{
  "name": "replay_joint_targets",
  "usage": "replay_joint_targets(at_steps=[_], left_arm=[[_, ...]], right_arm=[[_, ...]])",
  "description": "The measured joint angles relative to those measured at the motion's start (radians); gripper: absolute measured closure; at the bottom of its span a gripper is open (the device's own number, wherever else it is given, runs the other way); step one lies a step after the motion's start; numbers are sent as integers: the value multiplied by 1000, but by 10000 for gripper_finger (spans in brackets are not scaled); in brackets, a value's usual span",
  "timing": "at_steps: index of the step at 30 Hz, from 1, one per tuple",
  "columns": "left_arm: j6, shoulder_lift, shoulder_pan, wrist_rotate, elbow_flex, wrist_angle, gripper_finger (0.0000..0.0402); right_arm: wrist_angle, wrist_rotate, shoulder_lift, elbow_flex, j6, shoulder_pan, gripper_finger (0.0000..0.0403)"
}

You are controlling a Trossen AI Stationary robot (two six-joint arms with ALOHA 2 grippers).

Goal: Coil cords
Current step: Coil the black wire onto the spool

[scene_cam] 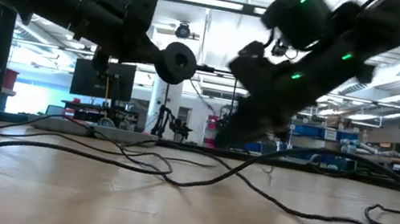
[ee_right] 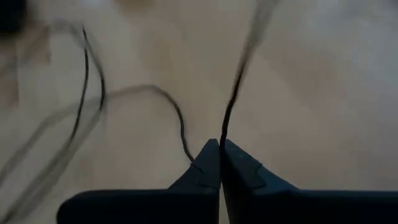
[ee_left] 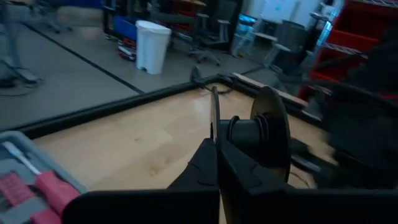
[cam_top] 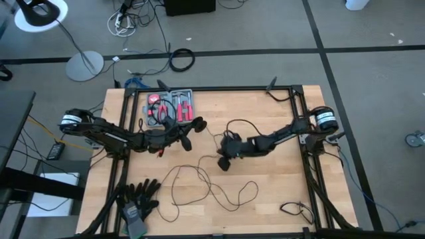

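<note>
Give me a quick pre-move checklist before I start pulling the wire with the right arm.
1. Right gripper pinching the thin black wire: ok, the jaws are shut with the wire running out from between their tips.
2. Left gripper holding the black spool: ok, jaws shut at its flange, spool held up off the table.
3. Slack available: ok, loose loops of wire lie on the table in front of both arms.
4. Loops free of knots: cannot tell, several strands cross each other.
5. Wire clear of the red tool case: ok, the loops lie well away from it.
6. Wire attached to the spool: cannot tell.
</note>
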Motion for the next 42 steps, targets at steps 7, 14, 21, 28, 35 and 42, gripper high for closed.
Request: replay_joint_targets(at_steps=[7, 14, 21, 28, 35, 42], left_arm=[[101, -19, 49, -25, 0, 86, 401], [192, -151, 83, -28, 0, 65, 401], [259, -314, 85, -74, 0, -65, 401], [260, -406, 85, -114, 0, -164, 401], [231, -416, 76, -67, 0, -235, 401], [199, -416, 76, -34, 0, -284, 401]], right_arm=[[-452, 109, -185, 0, 246, 163, 402], [-891, 212, -339, 0, 601, 332, 402], [-1221, 215, -380, 0, 977, 494, 403], [-1246, 166, -374, -27, 1164, 601, 399], [-1157, 163, -374, -38, 1155, 643, 352], [-1142, 98, -376, -38, 1150, 666, 283]])
